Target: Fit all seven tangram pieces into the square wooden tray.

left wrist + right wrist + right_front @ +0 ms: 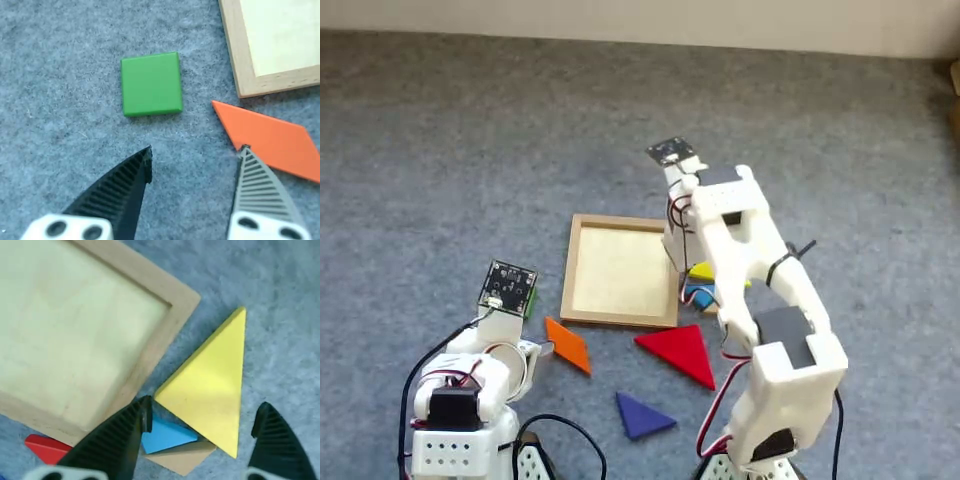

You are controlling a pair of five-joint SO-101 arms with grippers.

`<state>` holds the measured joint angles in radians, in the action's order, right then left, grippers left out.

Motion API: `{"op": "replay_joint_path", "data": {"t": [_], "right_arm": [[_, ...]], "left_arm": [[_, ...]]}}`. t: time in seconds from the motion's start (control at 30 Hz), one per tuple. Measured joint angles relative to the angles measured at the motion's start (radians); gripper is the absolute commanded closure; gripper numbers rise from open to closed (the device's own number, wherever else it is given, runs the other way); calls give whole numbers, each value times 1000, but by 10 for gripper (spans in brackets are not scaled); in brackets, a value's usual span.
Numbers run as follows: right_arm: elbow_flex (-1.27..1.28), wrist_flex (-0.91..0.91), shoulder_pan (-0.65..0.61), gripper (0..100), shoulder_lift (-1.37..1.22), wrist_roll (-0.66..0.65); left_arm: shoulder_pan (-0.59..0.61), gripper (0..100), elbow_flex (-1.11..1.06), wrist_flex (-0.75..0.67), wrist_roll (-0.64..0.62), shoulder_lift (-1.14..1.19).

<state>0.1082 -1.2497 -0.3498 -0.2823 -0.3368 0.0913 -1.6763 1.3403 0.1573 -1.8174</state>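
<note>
The square wooden tray (572, 268) lies empty in the middle of the grey carpet. My left gripper (195, 155) hangs open just short of a green square (151, 84). An orange parallelogram (270, 140) lies beside one of its fingertips (245, 152), close to a tray corner (235, 55). My right gripper (204, 412) is open above a yellow triangle (210, 380) just outside the tray rim (150, 350). The yellow triangle partly covers a light blue triangle (165, 436) and a tan piece (182, 459). A red triangle (680, 350) and a dark blue triangle (642, 415) lie in front of the tray.
The right arm (740, 240) stretches over the tray's right edge and hides part of the yellow (702, 271) and light blue (698, 294) pieces in the high view. Open carpet spreads behind and to the left of the tray.
</note>
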Motion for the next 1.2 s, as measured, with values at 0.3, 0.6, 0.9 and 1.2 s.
{"op": "replay_joint_path", "data": {"t": [0.3, 0.6, 0.9, 1.2], "right_arm": [[-28, 40, 0, 683, -86, -18], [-28, 43, 3, 683, -100, -26], [-28, 44, 3, 681, -101, -83], [-28, 11, 3, 681, -101, -83]], "left_arm": [[0, 744, 0, 0, 0, 0], [0, 744, 0, 0, 0, 0], [0, 744, 0, 0, 0, 0], [0, 744, 0, 0, 0, 0]]}}
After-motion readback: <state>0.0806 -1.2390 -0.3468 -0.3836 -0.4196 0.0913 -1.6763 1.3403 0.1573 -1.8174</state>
